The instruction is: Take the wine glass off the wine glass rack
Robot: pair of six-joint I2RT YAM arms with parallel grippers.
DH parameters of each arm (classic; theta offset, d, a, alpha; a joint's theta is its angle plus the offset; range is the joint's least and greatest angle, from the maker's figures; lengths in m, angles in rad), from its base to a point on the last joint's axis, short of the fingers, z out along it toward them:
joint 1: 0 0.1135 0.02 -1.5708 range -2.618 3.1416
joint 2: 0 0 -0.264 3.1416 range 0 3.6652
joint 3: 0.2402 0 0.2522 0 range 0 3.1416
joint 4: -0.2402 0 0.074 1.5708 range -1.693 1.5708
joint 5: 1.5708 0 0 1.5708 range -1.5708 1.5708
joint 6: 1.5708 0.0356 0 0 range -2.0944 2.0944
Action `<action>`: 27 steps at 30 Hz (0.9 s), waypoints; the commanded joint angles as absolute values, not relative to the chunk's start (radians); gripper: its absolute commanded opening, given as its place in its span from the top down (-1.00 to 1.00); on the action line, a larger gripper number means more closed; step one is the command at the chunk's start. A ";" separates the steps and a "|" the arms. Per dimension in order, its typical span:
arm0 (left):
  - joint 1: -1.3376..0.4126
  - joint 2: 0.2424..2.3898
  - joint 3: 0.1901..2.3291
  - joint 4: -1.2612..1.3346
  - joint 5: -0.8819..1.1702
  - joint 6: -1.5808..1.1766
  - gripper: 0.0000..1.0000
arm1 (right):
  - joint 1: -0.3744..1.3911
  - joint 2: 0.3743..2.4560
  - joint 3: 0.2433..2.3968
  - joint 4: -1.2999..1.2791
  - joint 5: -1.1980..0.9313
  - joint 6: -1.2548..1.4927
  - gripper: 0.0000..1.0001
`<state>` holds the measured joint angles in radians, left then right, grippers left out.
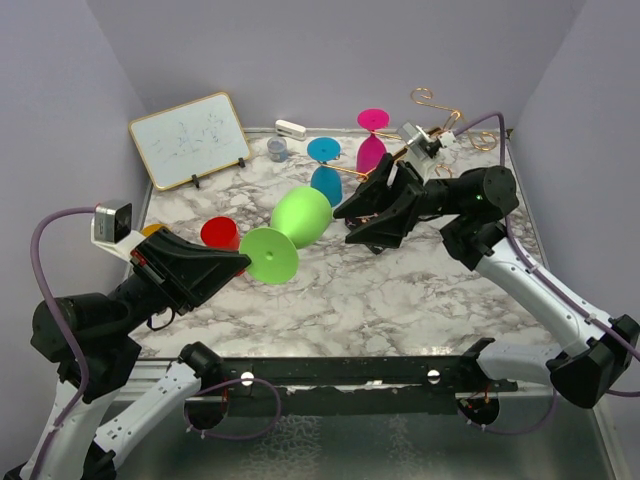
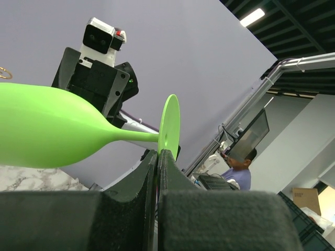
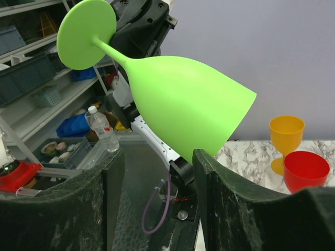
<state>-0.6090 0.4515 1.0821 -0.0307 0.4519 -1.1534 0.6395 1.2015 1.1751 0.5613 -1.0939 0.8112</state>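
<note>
The green wine glass [image 1: 300,215] hangs sideways over the table [image 1: 380,290], clear of the gold rack [image 1: 440,110], its foot rim pinched by the left gripper [image 1: 243,262]. The right gripper [image 3: 157,157] gapes beside the bowl, seemingly not touching. Such a thin edge pinch could slip and drop it.

Lavender walls [image 1: 330,50] enclose a marble tabletop [image 1: 400,290].
</note>
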 commanded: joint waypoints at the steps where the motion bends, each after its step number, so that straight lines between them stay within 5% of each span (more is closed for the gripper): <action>1: -0.612 0.434 1.067 0.017 0.429 -1.168 1.00 | 0.640 1.230 1.166 0.660 -1.135 0.867 -0.08; 27: -0.612 0.412 1.097 -0.015 0.418 -1.165 1.00 | 0.639 1.270 1.154 0.723 -1.136 0.893 -0.05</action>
